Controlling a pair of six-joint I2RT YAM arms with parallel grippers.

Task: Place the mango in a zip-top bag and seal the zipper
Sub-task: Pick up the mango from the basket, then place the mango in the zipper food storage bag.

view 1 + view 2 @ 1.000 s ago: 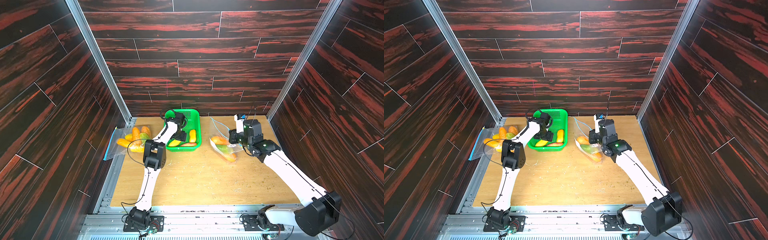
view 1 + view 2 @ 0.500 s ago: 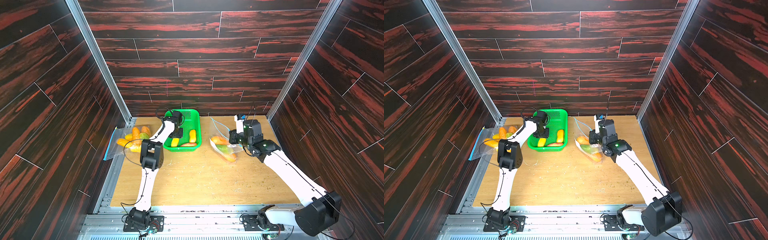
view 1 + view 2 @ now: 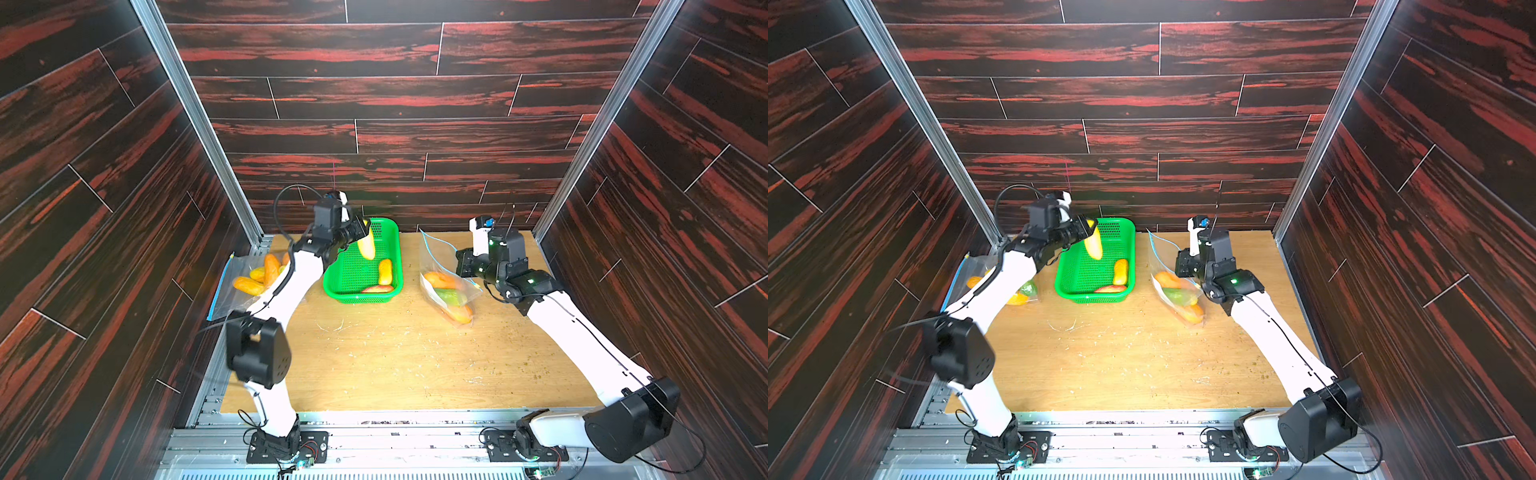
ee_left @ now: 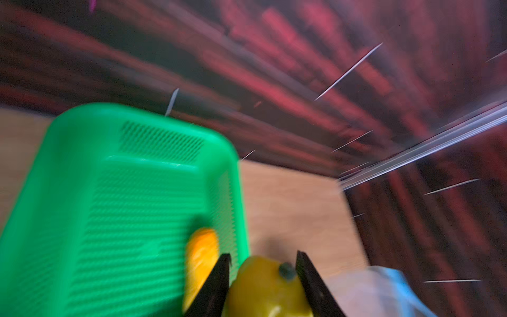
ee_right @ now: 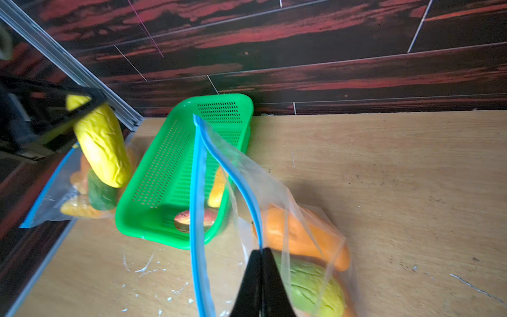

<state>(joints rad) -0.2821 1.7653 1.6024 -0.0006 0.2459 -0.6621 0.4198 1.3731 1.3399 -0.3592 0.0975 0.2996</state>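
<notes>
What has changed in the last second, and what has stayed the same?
The left end effector closed on the yellow mango and lifted it up from the green basket. Unchanged: the right end effector shut on the rim of the open zip-top bag, the basket, its two other mangoes.

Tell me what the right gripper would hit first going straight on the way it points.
Likely the wall of the green basket, pushing its pinched zip-top bag ahead; depth is uncertain.

Dark red-streaked plank walls (image 3: 374,104), pale wooden tabletop (image 3: 395,357)
</notes>
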